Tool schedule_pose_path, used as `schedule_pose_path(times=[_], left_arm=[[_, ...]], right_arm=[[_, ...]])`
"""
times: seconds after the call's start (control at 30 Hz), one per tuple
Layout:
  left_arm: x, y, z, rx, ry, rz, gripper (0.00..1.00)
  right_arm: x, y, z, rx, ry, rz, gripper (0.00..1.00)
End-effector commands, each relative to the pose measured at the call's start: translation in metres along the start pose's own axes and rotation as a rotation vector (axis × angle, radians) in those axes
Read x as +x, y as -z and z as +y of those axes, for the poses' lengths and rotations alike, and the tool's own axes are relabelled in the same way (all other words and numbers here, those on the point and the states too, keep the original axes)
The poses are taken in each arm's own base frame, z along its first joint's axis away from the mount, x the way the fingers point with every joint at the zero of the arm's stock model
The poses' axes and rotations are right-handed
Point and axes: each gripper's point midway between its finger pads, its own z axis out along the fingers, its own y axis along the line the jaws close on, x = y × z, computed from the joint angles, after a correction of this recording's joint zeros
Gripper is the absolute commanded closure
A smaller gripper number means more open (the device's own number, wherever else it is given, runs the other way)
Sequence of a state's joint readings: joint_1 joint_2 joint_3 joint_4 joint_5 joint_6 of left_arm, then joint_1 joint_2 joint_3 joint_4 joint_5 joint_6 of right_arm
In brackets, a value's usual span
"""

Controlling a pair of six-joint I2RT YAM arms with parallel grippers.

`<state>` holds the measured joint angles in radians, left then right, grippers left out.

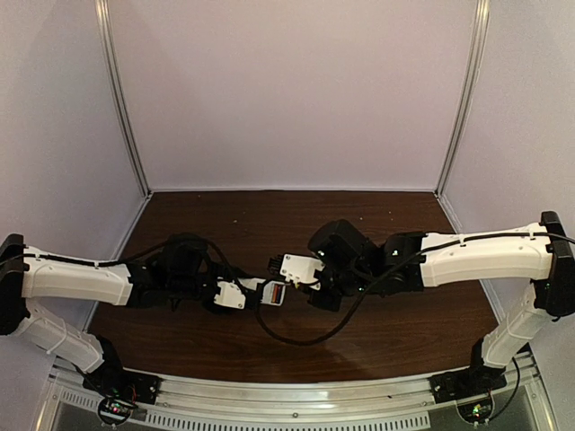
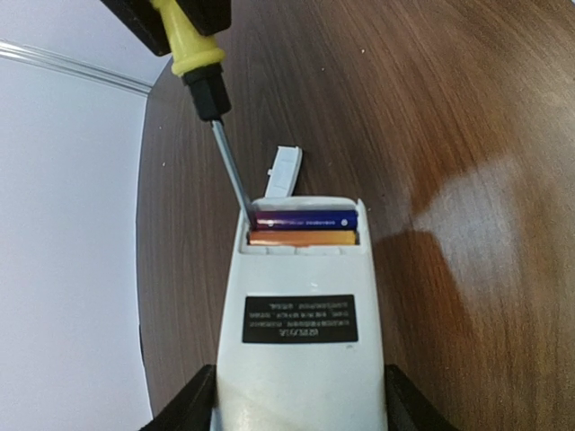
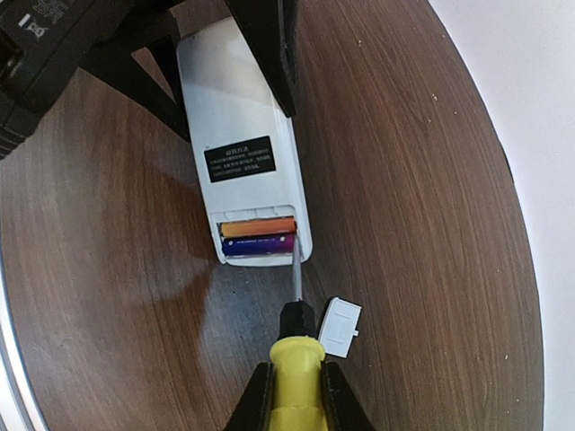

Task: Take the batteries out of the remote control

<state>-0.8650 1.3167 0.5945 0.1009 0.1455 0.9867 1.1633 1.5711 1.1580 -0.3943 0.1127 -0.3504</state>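
Note:
The white remote control [image 2: 301, 359] is back-up above the table, held at its sides by my left gripper [image 2: 301, 409]. Its end compartment is uncovered and holds two batteries side by side: a blue-purple one [image 2: 304, 219] at the outer end and an orange one [image 2: 302, 238] behind it. My right gripper [image 3: 296, 395] is shut on a yellow-handled screwdriver [image 3: 296, 368]. The screwdriver's shaft tip [image 3: 295, 260] sits in the compartment corner at the end of the blue-purple battery [image 3: 259, 245]. In the top view both grippers meet over the remote [image 1: 275, 294] mid-table.
The small white lid piece [image 3: 340, 327] lies loose on the dark wooden table [image 3: 431, 224], just beyond the remote's open end and beside the screwdriver shaft. A black cable [image 1: 305, 337] hangs in a loop above the table from the right arm. Pale walls enclose the table.

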Motion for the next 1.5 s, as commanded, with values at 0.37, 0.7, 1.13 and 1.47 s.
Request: schedule_pose_path(times=[0.37,0.7,1.13,1.47], left_arm=[[-0.011,0.004,0.038,-0.168,-0.046,-0.03,1.0],[-0.007,0.001,0.038,-0.184,-0.059,-0.014,1.0],[-0.002,0.0,0.041,-0.214,-0.089,0.011,1.0],[0.001,0.0,0.045,-0.238,-0.101,0.029,1.0]], right_arm=[[0.012,-0.012,0.011,-0.053,-0.035,0.018,1.0],[0.015,-0.02,0.007,-0.064,-0.06,0.019,1.0],[0.014,-0.024,0.003,-0.092,-0.101,0.002,1.0],[0.015,-0.03,0.003,-0.106,-0.114,0.003,1.0]])
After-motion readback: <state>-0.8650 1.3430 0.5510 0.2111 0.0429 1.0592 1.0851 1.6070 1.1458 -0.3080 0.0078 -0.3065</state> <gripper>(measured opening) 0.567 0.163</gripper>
